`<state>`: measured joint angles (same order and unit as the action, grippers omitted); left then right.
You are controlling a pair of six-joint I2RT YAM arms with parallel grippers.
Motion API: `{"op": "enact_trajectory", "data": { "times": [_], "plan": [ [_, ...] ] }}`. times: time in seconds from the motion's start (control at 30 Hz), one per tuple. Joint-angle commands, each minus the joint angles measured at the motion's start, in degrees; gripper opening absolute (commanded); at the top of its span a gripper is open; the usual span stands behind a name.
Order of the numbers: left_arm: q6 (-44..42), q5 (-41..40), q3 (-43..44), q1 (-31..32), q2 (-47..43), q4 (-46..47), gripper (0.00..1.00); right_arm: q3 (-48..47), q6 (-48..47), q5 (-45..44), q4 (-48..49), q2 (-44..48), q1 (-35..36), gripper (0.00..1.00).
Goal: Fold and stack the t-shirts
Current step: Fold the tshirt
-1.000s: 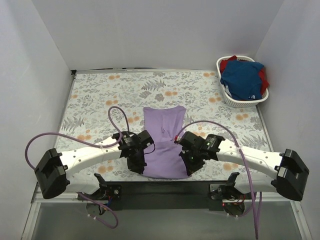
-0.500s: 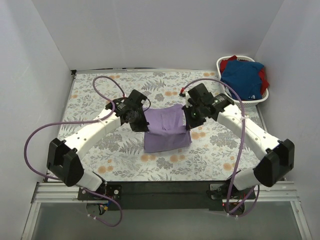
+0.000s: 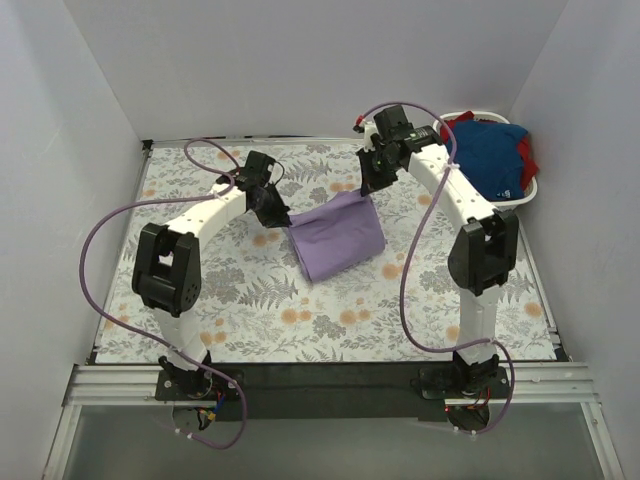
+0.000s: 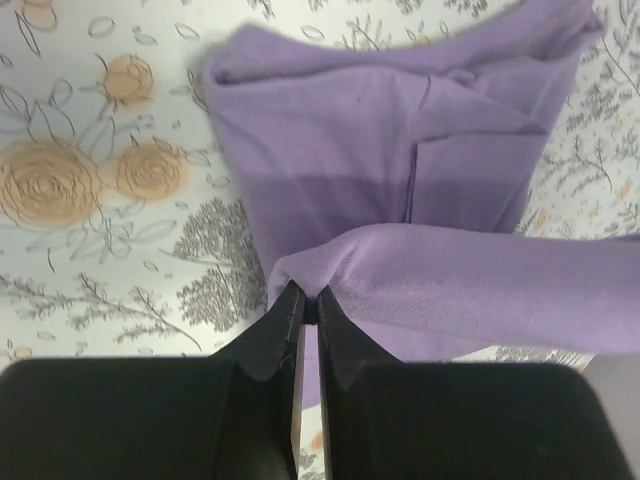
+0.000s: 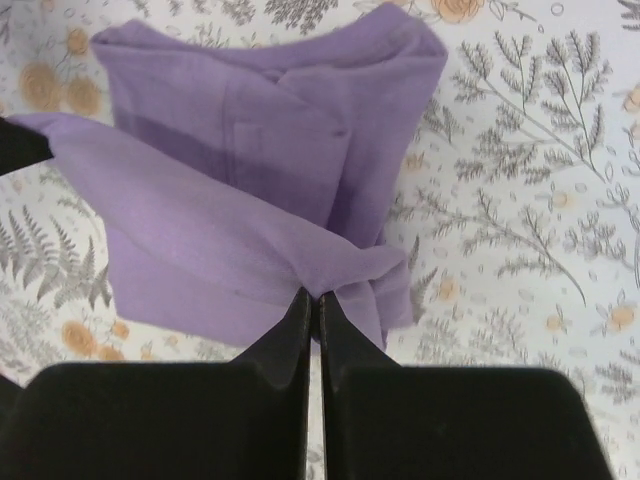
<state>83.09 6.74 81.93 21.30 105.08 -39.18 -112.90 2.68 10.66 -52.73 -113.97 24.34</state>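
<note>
The lavender t-shirt [image 3: 338, 238] lies half folded on the flowered table, its near hem lifted and carried over the rest toward the back. My left gripper [image 3: 283, 217] is shut on the hem's left corner [image 4: 300, 275]. On the other side my right gripper [image 3: 369, 190] pinches the hem's right corner [image 5: 330, 278]. In both wrist views the hem stretches as a taut band between the two grippers above the lower layers [image 5: 260, 130]. A royal-blue t-shirt [image 3: 487, 155] and a red t-shirt [image 3: 527, 158] sit bunched in the basket at the back right.
A white plastic laundry basket [image 3: 463, 198] stands in the back right corner, close to the right arm's forearm [image 3: 455, 195]. White walls enclose the table on three sides. Purple cables [image 3: 105, 235] loop from both arms. Bare flowered table [image 3: 330, 320] lies in front of the shirt.
Both grippers have carried the lavender shirt's near hem from the table's front edge toward the back, folding the shirt over itself. The arms now reach far out.
</note>
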Motion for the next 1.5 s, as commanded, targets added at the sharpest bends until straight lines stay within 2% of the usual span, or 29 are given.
{"op": "enact_trajectory", "data": {
  "times": [0.0,0.17,0.27,0.5,0.67,0.8,0.9,0.93,0.97,1.0,1.03,1.07,1.1,1.17,1.2,1.23,1.3,1.33,1.37,1.4,1.47],
  "plan": [
    [-0.3,0.6,1.7,-1.7,1.1,5.1,0.00,-6.1,-2.5,3.4,2.4,-7.3,-1.6,0.01],
    [0.1,-1.1,1.7,-2.2,5.9,6.9,0.00,-7.3,-2.5,6.0,10.9,-12.1,-2.1,0.01],
    [0.9,-2.7,-0.5,-2.4,5.2,9.0,0.00,-5.1,-2.5,6.9,15.5,-13.4,-2.1,0.01],
    [1.9,-6.0,-3.8,-2.6,3.1,13.6,0.00,5.3,-0.5,6.9,26.7,-9.8,-3.2,0.01],
    [2.2,-9.5,-4.9,-2.6,2.2,16.1,0.00,8.7,0.8,6.3,30.4,-8.9,-3.9,0.01],
    [1.7,-10.2,-5.8,-2.6,2.8,19.3,0.01,10.8,1.9,6.2,32.4,-9.2,-4.4,0.06],
    [0.3,-10.1,-5.1,-2.5,3.6,20.0,0.18,11.6,2.9,6.2,32.8,-8.1,-4.6,0.12],
    [-1.5,-9.7,-4.5,-2.6,3.4,19.9,0.27,12.1,3.6,5.5,32.9,-7.3,-4.7,0.15],
    [-2.0,-10.0,-4.6,-2.6,2.0,20.0,0.31,13.1,3.8,5.1,33.5,-6.4,-4.7,0.19],
    [-2.5,-10.5,-5.0,-2.6,0.8,20.4,0.36,13.8,4.2,4.6,33.7,-4.3,-4.8,0.28],
    [-3.1,-11.0,-6.5,-2.6,-0.8,20.5,0.47,14.5,4.9,3.4,33.8,-3.1,-5.1,0.31],
    [-3.1,-11.6,-7.5,-2.6,-4.2,20.9,0.50,16.6,5.2,3.0,34.7,-1.6,-5.1,0.35],
    [-3.3,-11.8,-8.7,-2.6,-6.6,21.9,0.58,17.8,5.4,2.7,35.8,1.5,-5.2,0.41],
    [-3.5,-10.8,-13.8,-2.1,-13.2,24.0,0.66,20.8,5.5,3.9,37.8,4.8,-5.3,0.43],
    [-3.6,-9.1,-15.8,-1.8,-15.1,26.9,0.66,23.8,5.3,5.5,40.7,7.4,-5.4,0.45],
    [-3.6,-7.9,-17.7,-1.1,-16.7,28.5,0.66,25.8,5.1,10.7,42.6,8.5,-5.4,0.45],
    [-2.3,-4.5,-23.3,-0.5,-19.4,33.0,0.54,30.2,5.4,17.9,48.4,9.5,-5.3,0.45],
    [-2.0,-0.5,-25.0,-0.2,-19.5,34.8,0.49,30.8,5.9,24.5,50.0,9.1,-5.3,0.45],
    [-1.2,1.2,-26.5,-0.2,-18.9,36.4,0.43,31.3,6.6,27.1,51.3,8.5,-5.4,0.45],
    [-0.2,2.6,-28.0,-0.2,-16.9,38.8,0.31,32.1,8.3,29.4,54.6,7.1,-5.3,0.44],
    [0.5,4.9,-27.7,-0.2,-13.9,41.4,0.22,33.0,10.4,34.1,58.9,5.3,-5.3,0.44]
  ]
}}
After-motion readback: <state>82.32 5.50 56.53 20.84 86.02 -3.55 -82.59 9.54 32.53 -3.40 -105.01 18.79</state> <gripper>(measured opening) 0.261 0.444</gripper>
